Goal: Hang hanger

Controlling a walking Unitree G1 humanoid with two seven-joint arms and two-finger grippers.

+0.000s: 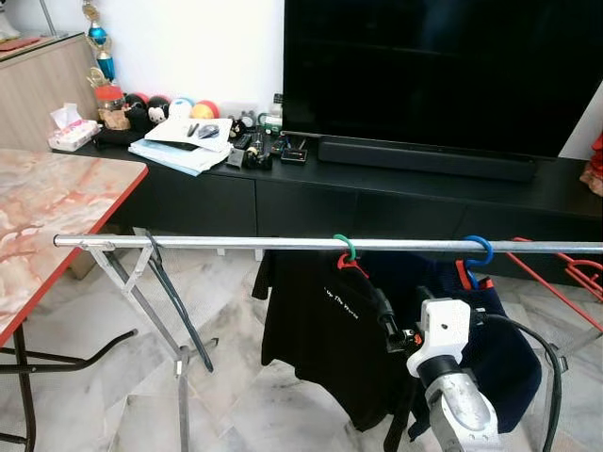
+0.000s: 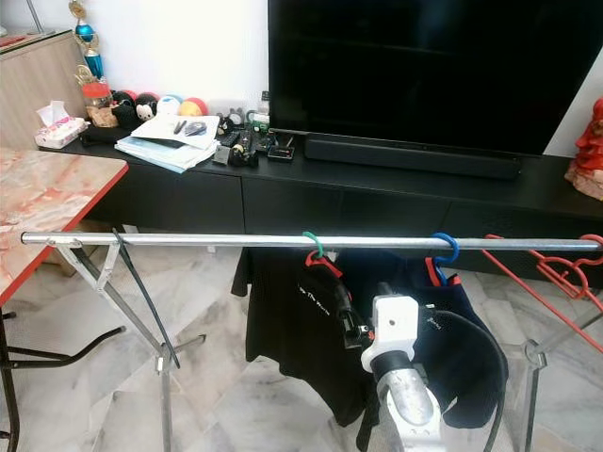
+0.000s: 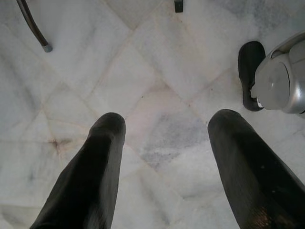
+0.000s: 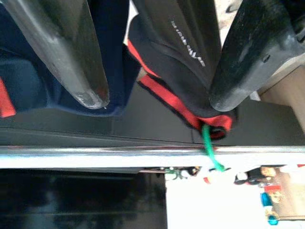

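A silver clothes rail (image 1: pixel 283 243) runs level across the room on a folding metal stand (image 1: pixel 155 301), in front of a long black TV cabinet (image 1: pixel 377 202) and a large dark television (image 1: pixel 443 71). A green hanger (image 1: pixel 347 249) is hooked over the rail near its middle and carries a black T-shirt (image 1: pixel 316 339) with small white lettering. Just beside it, toward the robot's right, a blue hanger (image 1: pixel 479 250) is hooked over the same rail and holds a navy garment (image 1: pixel 509 353). Further right, empty red hangers (image 1: pixel 565 273) hang at the rail's end.

The right gripper (image 4: pixel 155 102) is raised below the rail, close to the black T-shirt. In the right wrist view its two black fingers (image 4: pixel 71 57) are spread apart, released and holding nothing; the shirt's red-trimmed collar and the green hook lie between and just beyond them.

The left gripper (image 3: pixel 167 138) points down at the pale marble floor (image 3: pixel 143 71), its fingers apart and gripping nothing.

On the robot's left stands a bench (image 1: pixel 57 217) with a pink marbled top and red edge. Papers (image 1: pixel 184 146), a tissue box (image 1: pixel 71 132) and small toys (image 1: pixel 179 108) sit on the cabinet.
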